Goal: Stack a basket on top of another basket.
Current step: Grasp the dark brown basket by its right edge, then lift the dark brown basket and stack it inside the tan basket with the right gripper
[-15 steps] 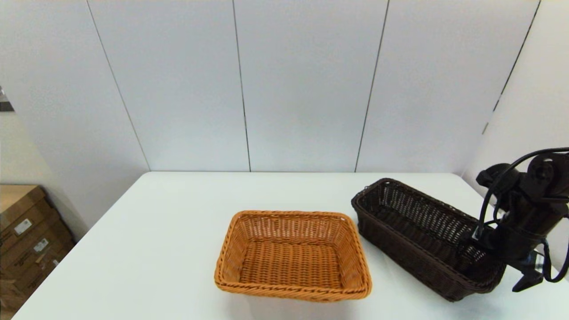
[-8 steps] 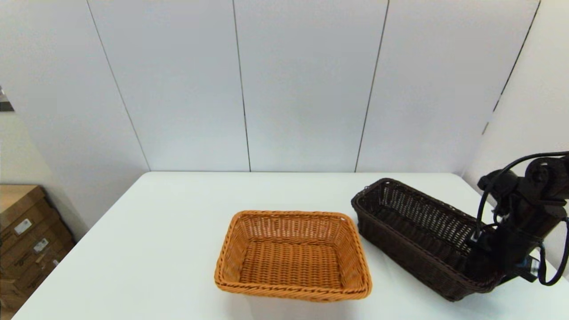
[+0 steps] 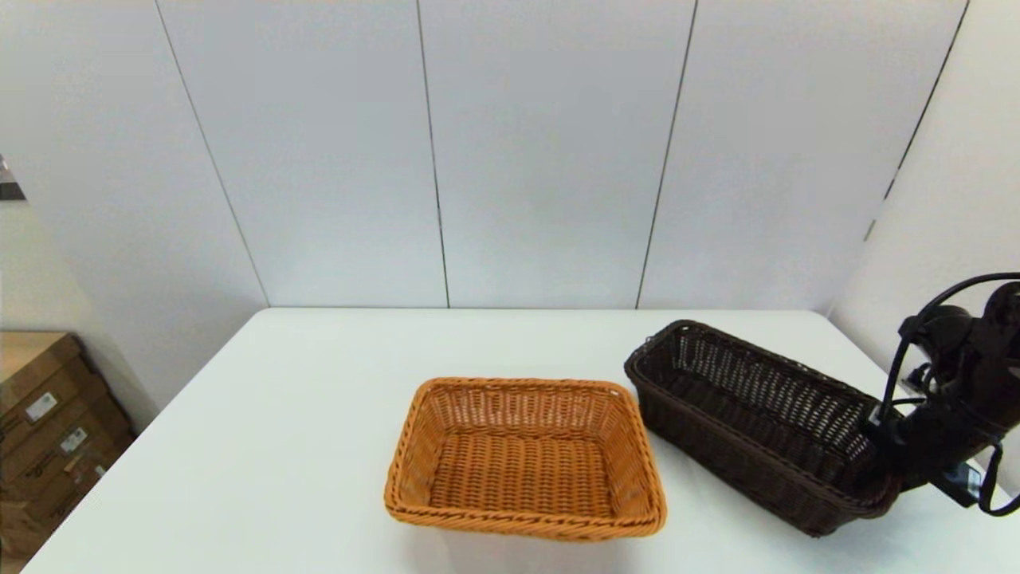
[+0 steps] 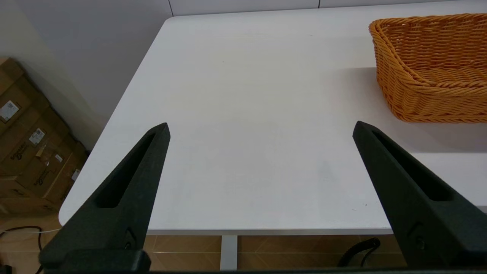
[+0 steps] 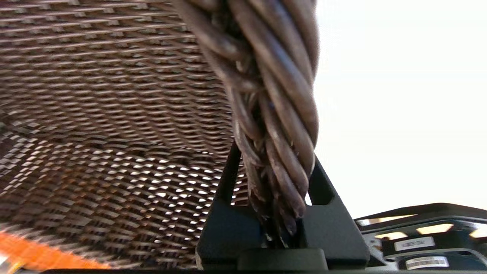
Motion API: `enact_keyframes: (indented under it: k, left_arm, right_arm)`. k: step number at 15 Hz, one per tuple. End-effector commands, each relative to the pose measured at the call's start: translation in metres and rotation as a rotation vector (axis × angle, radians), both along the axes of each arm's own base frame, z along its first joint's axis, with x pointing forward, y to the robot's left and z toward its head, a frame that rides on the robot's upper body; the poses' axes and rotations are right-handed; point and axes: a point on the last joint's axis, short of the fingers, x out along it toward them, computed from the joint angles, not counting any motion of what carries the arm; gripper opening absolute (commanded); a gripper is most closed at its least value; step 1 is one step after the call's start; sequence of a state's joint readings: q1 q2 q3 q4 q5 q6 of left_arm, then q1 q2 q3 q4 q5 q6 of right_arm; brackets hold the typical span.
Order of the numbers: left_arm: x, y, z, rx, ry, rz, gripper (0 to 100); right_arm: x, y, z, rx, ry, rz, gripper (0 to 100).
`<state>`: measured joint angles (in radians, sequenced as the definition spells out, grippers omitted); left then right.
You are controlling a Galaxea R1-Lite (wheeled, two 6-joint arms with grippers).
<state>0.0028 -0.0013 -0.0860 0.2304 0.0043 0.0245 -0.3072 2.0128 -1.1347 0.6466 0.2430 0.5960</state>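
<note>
- My right jaws (image 5: 283,213) pinch the braided rim of the dark basket (image 3: 749,414) at its end near the counter's right edge.
- Step in hand: grasp made, lift pending. Next I must raise it clear and carry it over the orange basket (image 3: 522,458), mid-counter by the front edge.
- My left jaws (image 4: 260,129) hang spread off the counter's front-left corner.
</note>
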Motion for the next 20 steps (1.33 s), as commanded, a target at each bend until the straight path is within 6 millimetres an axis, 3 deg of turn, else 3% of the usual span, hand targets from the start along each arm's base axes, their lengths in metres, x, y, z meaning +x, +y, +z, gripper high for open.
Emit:
enact_keyframes:
  k: [1, 5, 9, 12, 14, 16, 20]
  left_arm:
    - [0.000, 0.000, 0.000, 0.000, 0.003, 0.001, 100]
    - [0.000, 0.000, 0.000, 0.000, 0.003, 0.001, 100]
    - [0.000, 0.000, 0.000, 0.000, 0.003, 0.001, 100]
    - [0.000, 0.000, 0.000, 0.000, 0.003, 0.001, 100]
    - [0.000, 0.000, 0.000, 0.000, 0.004, 0.001, 100]
    - [0.000, 0.000, 0.000, 0.000, 0.003, 0.001, 100]
    - [0.000, 0.000, 0.000, 0.000, 0.003, 0.001, 100]
  right_arm:
    - [-0.007, -0.015, 0.016, 0.101, -0.024, -0.044, 0]
    - [-0.013, -0.029, 0.029, 0.180, -0.090, -0.048, 0]
    - [-0.028, -0.040, 0.061, 0.308, -0.218, -0.046, 0]
    - [-0.043, -0.031, 0.098, 0.330, -0.309, 0.045, 0]
    - [-0.051, -0.012, 0.137, 0.324, -0.324, 0.120, 0]
    - [-0.051, 0.013, 0.163, 0.333, -0.312, 0.225, 0]
    - [-0.049, 0.079, 0.181, 0.283, -0.279, 0.491, 0]
